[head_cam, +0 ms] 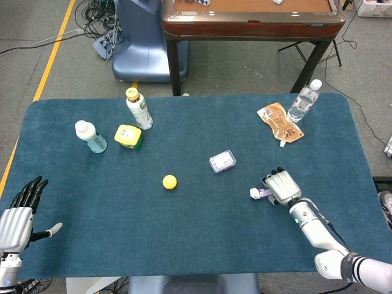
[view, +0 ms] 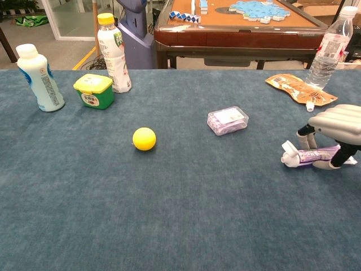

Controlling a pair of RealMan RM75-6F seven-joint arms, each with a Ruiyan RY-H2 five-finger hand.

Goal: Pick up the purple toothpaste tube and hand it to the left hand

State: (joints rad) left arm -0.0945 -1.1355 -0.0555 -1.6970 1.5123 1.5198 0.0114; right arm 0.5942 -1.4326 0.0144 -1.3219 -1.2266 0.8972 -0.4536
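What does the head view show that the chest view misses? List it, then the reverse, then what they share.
Head view only: the left hand, fingers spread, empty, at the table's near left edge.
Chest view only: the right hand's fingers reaching down around the purple toothpaste tube.
Both: the right hand over the tube, the yellow ball, the clear plastic box.

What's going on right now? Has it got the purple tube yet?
Right hand closing over the purple toothpaste tube, tube not lifted off the table. Left hand open, waiting at the near left edge. Nothing lies between them except a yellow ball and a clear plastic box, further back.
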